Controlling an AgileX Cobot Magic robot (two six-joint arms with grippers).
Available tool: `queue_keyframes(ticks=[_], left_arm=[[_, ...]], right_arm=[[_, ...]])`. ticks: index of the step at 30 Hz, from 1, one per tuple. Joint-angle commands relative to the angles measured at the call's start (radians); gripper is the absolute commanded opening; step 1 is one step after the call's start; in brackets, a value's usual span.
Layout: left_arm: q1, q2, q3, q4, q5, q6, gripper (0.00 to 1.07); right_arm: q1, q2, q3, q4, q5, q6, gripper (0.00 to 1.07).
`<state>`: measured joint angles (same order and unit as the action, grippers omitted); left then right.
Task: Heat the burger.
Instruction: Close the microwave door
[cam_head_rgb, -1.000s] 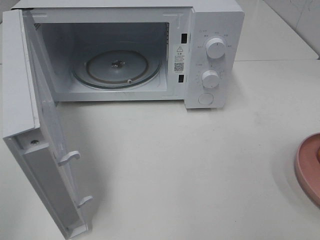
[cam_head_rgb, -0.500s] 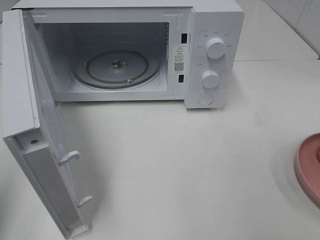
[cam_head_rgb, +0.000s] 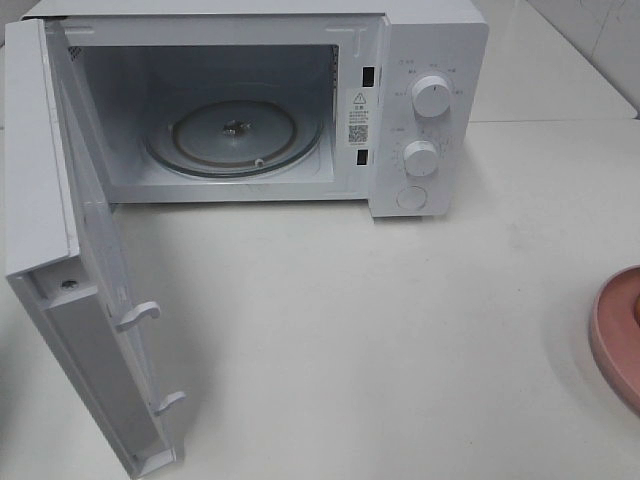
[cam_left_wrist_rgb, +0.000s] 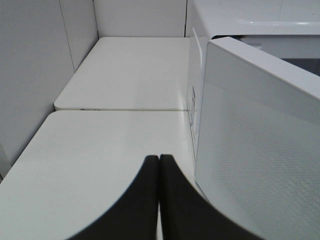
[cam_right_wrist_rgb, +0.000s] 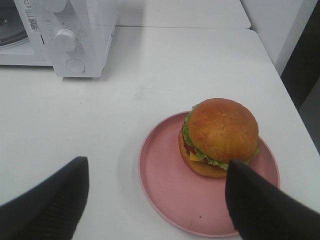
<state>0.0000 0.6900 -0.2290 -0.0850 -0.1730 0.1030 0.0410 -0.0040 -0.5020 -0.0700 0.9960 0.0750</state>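
Note:
The burger (cam_right_wrist_rgb: 221, 136), with a golden-brown bun and green lettuce at its edge, sits on a pink plate (cam_right_wrist_rgb: 165, 185) in the right wrist view. My right gripper (cam_right_wrist_rgb: 156, 162) hovers open just short of the plate, and its dark fingers (cam_right_wrist_rgb: 50, 200) stand wide apart with nothing between them. My left gripper (cam_left_wrist_rgb: 159, 161) is shut and empty, close beside the outer face of the microwave door (cam_left_wrist_rgb: 255, 150). The white microwave (cam_head_rgb: 420, 100) stands open, with its glass turntable (cam_head_rgb: 235, 135) bare. Neither arm shows in the exterior high view.
The microwave door (cam_head_rgb: 75, 290) swings out to the front left. Only a part of the pink plate (cam_head_rgb: 612, 335) shows at the exterior view's right edge. Two knobs (cam_head_rgb: 432, 95) and a button are on the microwave's right panel. White walls border the tables.

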Motion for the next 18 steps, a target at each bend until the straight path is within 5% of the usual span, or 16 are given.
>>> queue_keyframes(ticks=[1, 7, 12, 18], left_arm=[[0.0, 0.104, 0.003, 0.0, -0.203, -0.03, 0.0], [0.0, 0.234, 0.003, 0.085, -0.35, -0.096, 0.0], [0.0, 0.398, 0.003, 0.3, -0.474, -0.269, 0.0], [0.0, 0.532, 0.003, 0.392, -0.61, -0.311, 0.0]], right_arm=[[-0.006, -0.027, 0.003, 0.001, -0.001, -0.015, 0.75], [-0.006, -0.027, 0.003, 0.001, -0.001, -0.015, 0.75], [-0.006, -0.027, 0.003, 0.001, -0.001, -0.015, 0.75], [-0.006, -0.027, 0.003, 0.001, -0.001, -0.015, 0.75]])
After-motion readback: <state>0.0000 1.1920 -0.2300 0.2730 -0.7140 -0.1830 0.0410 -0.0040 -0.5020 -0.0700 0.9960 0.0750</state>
